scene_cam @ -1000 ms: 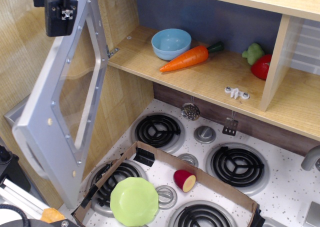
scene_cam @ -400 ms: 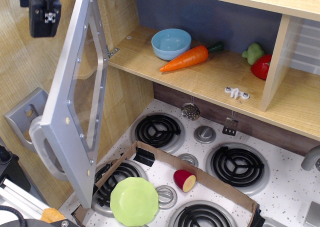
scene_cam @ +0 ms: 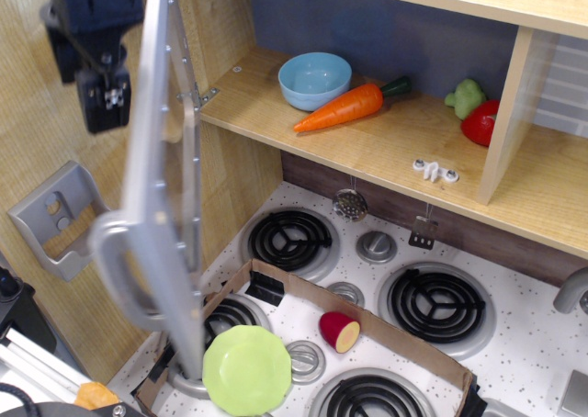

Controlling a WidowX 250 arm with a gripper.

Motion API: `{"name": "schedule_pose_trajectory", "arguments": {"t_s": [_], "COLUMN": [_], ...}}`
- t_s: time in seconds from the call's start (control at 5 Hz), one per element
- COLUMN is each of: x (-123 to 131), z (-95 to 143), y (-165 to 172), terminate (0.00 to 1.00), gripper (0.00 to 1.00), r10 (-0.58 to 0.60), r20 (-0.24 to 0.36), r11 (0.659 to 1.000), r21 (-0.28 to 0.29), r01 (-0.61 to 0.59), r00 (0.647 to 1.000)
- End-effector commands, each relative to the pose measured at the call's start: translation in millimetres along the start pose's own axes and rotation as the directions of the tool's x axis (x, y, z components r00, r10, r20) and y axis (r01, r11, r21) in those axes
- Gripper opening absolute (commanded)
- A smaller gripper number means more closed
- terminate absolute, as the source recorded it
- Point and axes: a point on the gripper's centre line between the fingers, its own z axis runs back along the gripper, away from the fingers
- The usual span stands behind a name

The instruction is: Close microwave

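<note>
The microwave's silver-grey door stands open and is seen almost edge-on, hinged at the left end of the wooden cavity. Its curved grey handle sticks out to the left, blurred. My black gripper hangs at the upper left, just behind the door's outer face, near its top. I cannot tell whether its fingers are open or shut, or whether it touches the door. Inside the cavity lie a blue bowl, a toy carrot, and green and red toy vegetables.
A small grey holder is fixed to the left wall. Below is a toy stove with black burners, a cardboard strip, a green plate and a red-and-yellow toy piece.
The door has swung toward the cavity, from showing its window broadly to nearly edge-on. The gripper has moved down behind it. The wall holder is now uncovered.
</note>
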Motion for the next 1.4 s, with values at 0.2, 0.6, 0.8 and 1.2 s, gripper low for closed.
{"name": "schedule_pose_trajectory", "arguments": {"t_s": [0.2,0.6,0.8,1.2], "x": [29,66,82,114], "z": [18,29,20,8], "y": [-10,-21,-31,-48], "terminate": [0.0,0.0,0.0,0.0], "gripper": [1.0,1.0,1.0,1.0], "r10": [0.008,-0.005,0.001,0.001], "r20": [0.317,0.433,0.472,0.516], "r11": [0.997,0.995,0.996,0.998], "r21": [0.065,0.093,0.076,0.057], "r01": [-0.03,-0.039,-0.042,-0.035], "r00": [0.948,0.902,0.882,0.857]}}
